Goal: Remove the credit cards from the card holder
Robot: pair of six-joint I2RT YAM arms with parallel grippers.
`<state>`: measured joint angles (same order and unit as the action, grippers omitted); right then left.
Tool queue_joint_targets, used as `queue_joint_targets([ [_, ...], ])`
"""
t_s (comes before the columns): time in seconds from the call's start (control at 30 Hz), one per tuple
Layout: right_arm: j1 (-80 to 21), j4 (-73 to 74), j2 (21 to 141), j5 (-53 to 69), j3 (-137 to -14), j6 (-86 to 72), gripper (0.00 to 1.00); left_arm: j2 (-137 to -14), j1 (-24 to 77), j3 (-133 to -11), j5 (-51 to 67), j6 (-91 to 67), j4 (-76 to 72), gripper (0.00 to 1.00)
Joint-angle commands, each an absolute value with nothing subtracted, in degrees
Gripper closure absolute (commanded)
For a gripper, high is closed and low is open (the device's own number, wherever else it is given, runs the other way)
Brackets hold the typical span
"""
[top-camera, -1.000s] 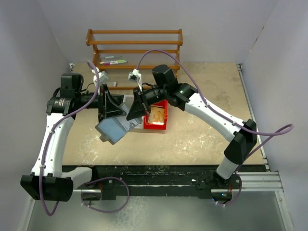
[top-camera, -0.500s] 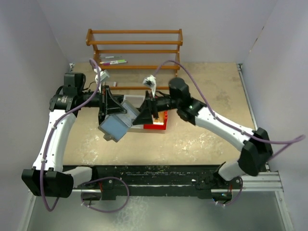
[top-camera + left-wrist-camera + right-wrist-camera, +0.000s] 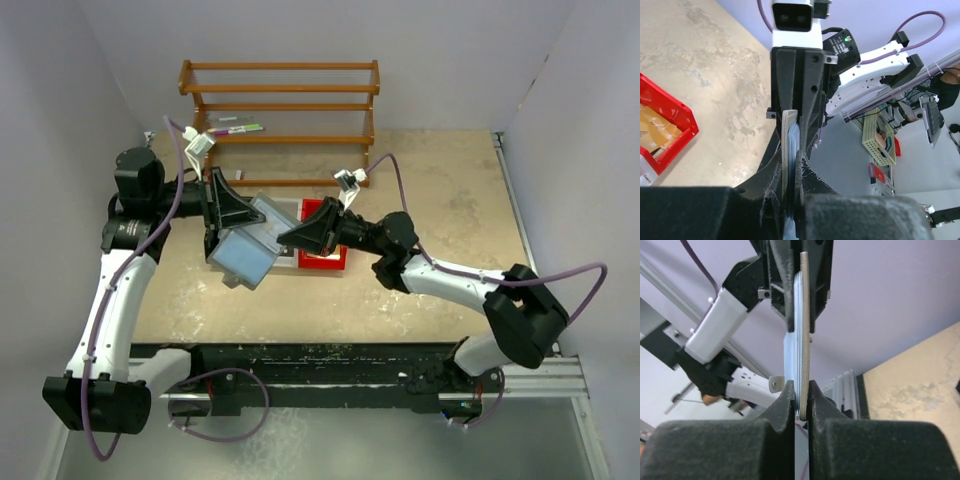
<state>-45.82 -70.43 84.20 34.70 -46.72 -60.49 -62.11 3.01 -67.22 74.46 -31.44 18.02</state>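
Observation:
The grey-blue card holder (image 3: 248, 248) hangs tilted above the table, held between both grippers. My left gripper (image 3: 233, 228) is shut on its upper left edge. In the left wrist view the holder (image 3: 788, 131) shows edge-on between the shut fingers of that gripper (image 3: 790, 162). My right gripper (image 3: 287, 237) is shut on the holder's right edge. In the right wrist view a thin tan-edged panel (image 3: 804, 335) sits pinched in that gripper (image 3: 801, 388), with a blue layer (image 3: 791, 357) beside it. No card is clearly visible in the holder.
A red bin (image 3: 325, 250) with tan contents lies under the right gripper, and a white bin (image 3: 287, 262) lies beside it. The red bin also shows in the left wrist view (image 3: 671, 122). A wooden rack (image 3: 280, 100) with pens stands at the back.
My right gripper stayed shut on the holder's right edge and turned. My left gripper raised and turned the holder slightly.

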Motion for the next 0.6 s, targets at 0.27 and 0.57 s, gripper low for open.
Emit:
queue_joint_targets([
  [0.27,-43.5,-1.4,88.6,57.0,-77.5,-23.4,1.0,-64.7,2.7,-78.8,71.7,11.5,52.1,0.27],
  [0.57,-43.7,35.9,96.8,52.2,-100.1,-4.3,1.0,-68.9,3.3,-79.8,70.0,31.3,65.6,0.51],
])
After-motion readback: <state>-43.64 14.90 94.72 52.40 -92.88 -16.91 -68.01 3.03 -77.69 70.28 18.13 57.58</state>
